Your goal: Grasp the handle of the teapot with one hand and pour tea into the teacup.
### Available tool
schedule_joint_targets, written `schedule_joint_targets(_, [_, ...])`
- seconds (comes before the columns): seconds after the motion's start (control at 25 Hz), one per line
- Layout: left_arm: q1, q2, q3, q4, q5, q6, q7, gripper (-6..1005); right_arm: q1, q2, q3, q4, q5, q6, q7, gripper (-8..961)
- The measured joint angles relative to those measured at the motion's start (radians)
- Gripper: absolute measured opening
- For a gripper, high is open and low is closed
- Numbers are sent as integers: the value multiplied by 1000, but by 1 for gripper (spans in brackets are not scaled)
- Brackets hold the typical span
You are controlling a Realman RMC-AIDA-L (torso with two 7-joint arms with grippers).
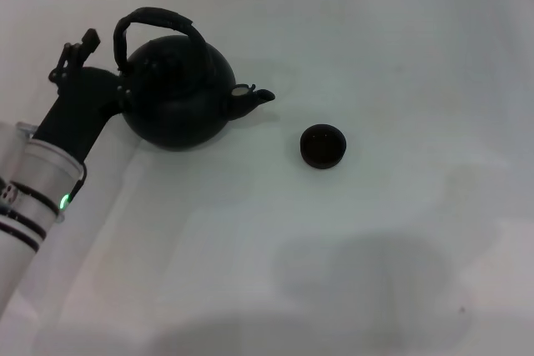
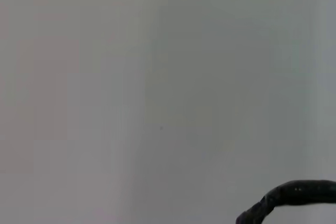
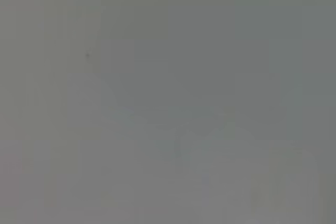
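Note:
The round matte black teapot [image 1: 177, 93] stands on the white table at the left, its short spout [image 1: 253, 100] pointing right toward the teacup [image 1: 322, 146]. The small dark teacup sits upright a little to the right of the spout, apart from it. The dark arched handle [image 1: 156, 19] rises over the pot; a piece of the handle [image 2: 294, 195] also shows in the left wrist view. My left gripper [image 1: 119, 93] is against the teapot's left side, below the handle's left end, black on black. My right gripper is out of view.
The white table [image 1: 375, 273] stretches around both objects, with faint grey shadows toward its front. My left forearm [image 1: 37, 189] comes in from the lower left. The right wrist view shows only plain grey surface.

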Motion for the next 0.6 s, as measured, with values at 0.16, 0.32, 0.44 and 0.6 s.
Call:
schedule_joint_targets(0.16, [34,1,0,0,-3,22,-4,892,-5,-1,0,-2,0,0,0,845])
schedule_joint_targets(0.32, [66,2,0,0,-5,82,-7,891,-7,-2,0,0,-1,1,0,845])
schedule_joint_targets(0.44, [95,2,-3,-1,-9,129,-10,889,-8,-1,-1,0,-3,1,0,845])
schedule_joint_targets(0.6, [113,2,-7,-16,-50,158,-39,888,-12,0,-8,0,-4,1,0,845])
